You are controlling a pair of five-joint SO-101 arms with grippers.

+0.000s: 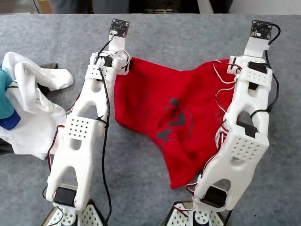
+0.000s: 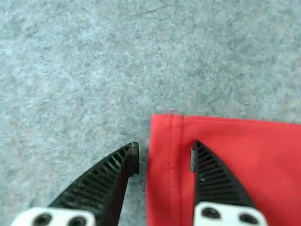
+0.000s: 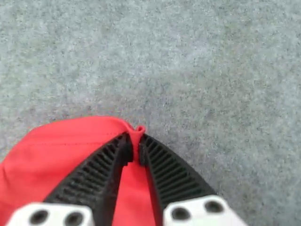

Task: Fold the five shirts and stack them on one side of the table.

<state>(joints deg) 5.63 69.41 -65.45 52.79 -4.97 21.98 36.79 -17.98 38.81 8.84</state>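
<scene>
The red shirt (image 1: 155,94) is lying spread out but kinda rumpled mid-table (image 1: 188,37) between the two arms. The right arm (image 1: 244,127) sits right over its right edge, so that bit's hidden from above. The left end effector (image 2: 163,153) is apart, straddling the hemmed far corner with one finger on the cloth and the other over bare table, while the right end effector (image 3: 134,143) is pinched tight on the other far corner, and the heap of white shirts (image 1: 33,103) with some teal and blue in it sits at the left edge, just past the left arm (image 1: 82,136).
</scene>
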